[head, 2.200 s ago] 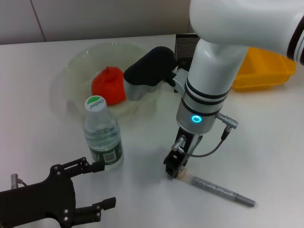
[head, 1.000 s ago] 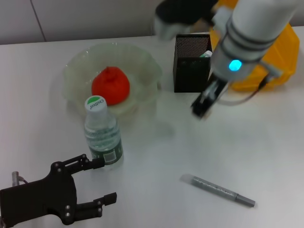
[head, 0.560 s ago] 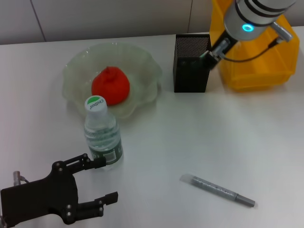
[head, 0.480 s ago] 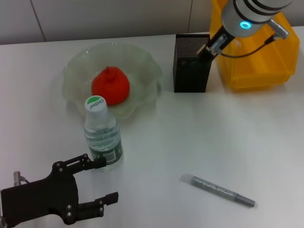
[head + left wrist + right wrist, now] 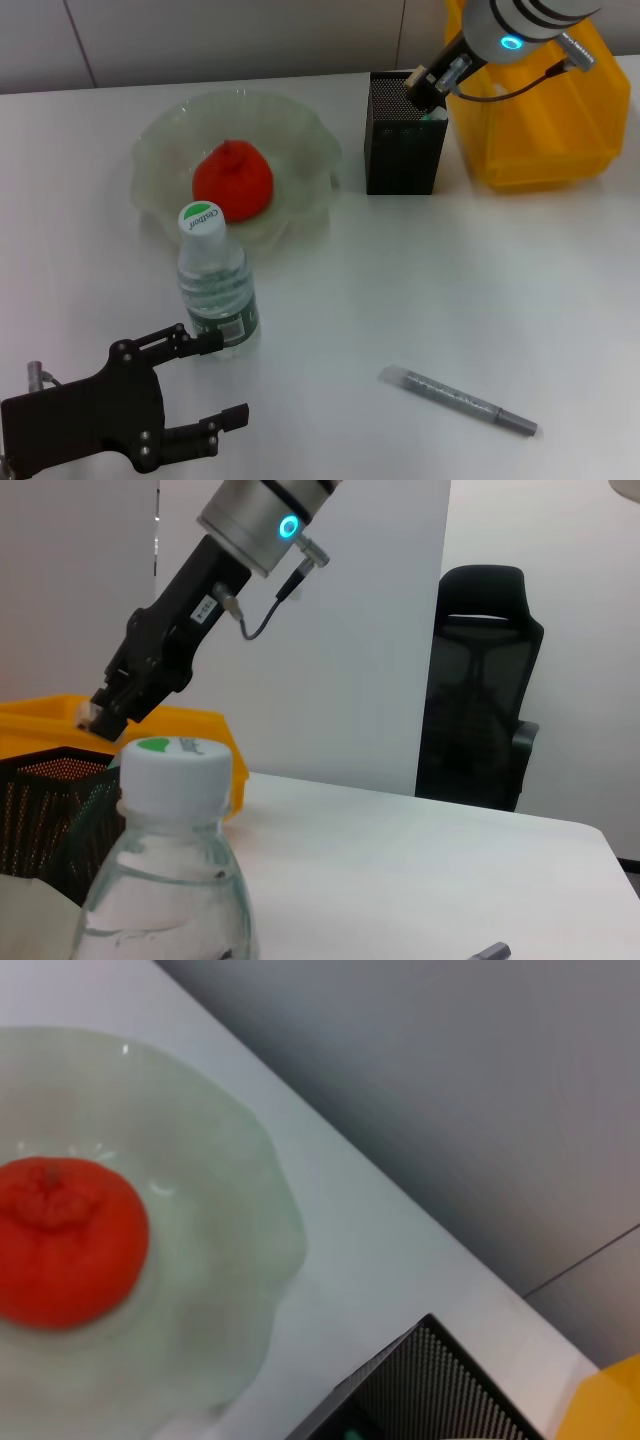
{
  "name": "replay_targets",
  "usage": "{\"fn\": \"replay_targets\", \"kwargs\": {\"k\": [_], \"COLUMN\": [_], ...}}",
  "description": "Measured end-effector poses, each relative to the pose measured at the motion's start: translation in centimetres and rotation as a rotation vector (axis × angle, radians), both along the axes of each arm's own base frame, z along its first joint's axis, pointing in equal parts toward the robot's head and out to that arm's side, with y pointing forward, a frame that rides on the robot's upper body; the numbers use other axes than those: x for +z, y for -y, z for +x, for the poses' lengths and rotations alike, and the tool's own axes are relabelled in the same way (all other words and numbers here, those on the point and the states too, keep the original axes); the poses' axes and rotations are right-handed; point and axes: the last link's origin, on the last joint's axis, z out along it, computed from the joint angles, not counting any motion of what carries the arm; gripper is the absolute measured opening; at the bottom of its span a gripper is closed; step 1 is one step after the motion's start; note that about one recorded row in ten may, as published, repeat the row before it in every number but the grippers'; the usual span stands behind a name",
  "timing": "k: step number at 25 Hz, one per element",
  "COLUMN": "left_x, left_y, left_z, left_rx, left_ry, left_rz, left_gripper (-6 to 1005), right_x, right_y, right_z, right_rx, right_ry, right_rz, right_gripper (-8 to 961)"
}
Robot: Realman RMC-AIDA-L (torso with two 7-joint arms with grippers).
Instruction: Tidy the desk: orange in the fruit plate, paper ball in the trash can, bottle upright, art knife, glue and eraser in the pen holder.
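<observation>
My right gripper (image 5: 424, 86) hangs over the open top of the black mesh pen holder (image 5: 403, 150), shut on a small pale eraser (image 5: 415, 77). The left wrist view shows that gripper (image 5: 104, 708) above the holder (image 5: 45, 800). A green-and-white item (image 5: 437, 114) sticks up inside the holder. The grey art knife (image 5: 460, 400) lies on the table at the front right. The orange (image 5: 232, 180) rests in the clear fruit plate (image 5: 300, 130). The bottle (image 5: 215, 285) stands upright. Beside it at the front left is my left gripper (image 5: 215, 385), open. The paper ball is out of view.
A yellow bin (image 5: 545, 120) stands just right of the pen holder, close to the right arm. White tabletop lies between the bottle and the art knife. The right wrist view looks down on the orange (image 5: 65, 1240), the plate (image 5: 240, 1190) and the holder's corner (image 5: 430, 1390).
My right gripper rose from the table beside the art knife with the eraser, swung back right, then shifted left from the yellow bin's edge to above the pen holder. The left arm stayed put.
</observation>
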Motion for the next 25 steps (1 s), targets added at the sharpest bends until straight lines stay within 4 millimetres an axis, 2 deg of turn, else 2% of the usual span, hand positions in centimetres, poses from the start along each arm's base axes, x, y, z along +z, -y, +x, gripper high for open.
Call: {"fn": "replay_targets", "kwargs": {"k": [8,15,18,21,23,25], "left_x": [0.0,0.0,0.0,0.0,0.0,0.1], "left_y": [-0.1,-0.2,-0.2,-0.2,-0.2,-0.1], "left_z": [0.1,0.1,0.1,0.2,0.2,0.2], "left_rx": [0.002,0.005,0.005,0.001,0.0,-0.002], "left_ry": [0.001,0.001,0.0,0.005,0.006,0.007], "left_rz": [-0.003,-0.004,-0.003,-0.005,-0.006,-0.007], "left_gripper": [787,786,786,787,787,787], "right_x": [-0.6,-0.8,-0.4,0.0,0.4,0.5], "right_y": [-0.7,-0.7,-0.4,0.1,1.4,2.0], "right_z": [0.9,0.9,0.6,0.1,-1.0,-1.4], "right_rx": [0.023,0.02,0.019,0.018,0.004,-0.005], "right_ry": [-0.001,0.004,0.002,0.004,0.015,0.018], "right_rz": [0.01,0.003,0.002,-0.007,-0.052,-0.074], "right_gripper": [304,311,553,654,721,720]}}
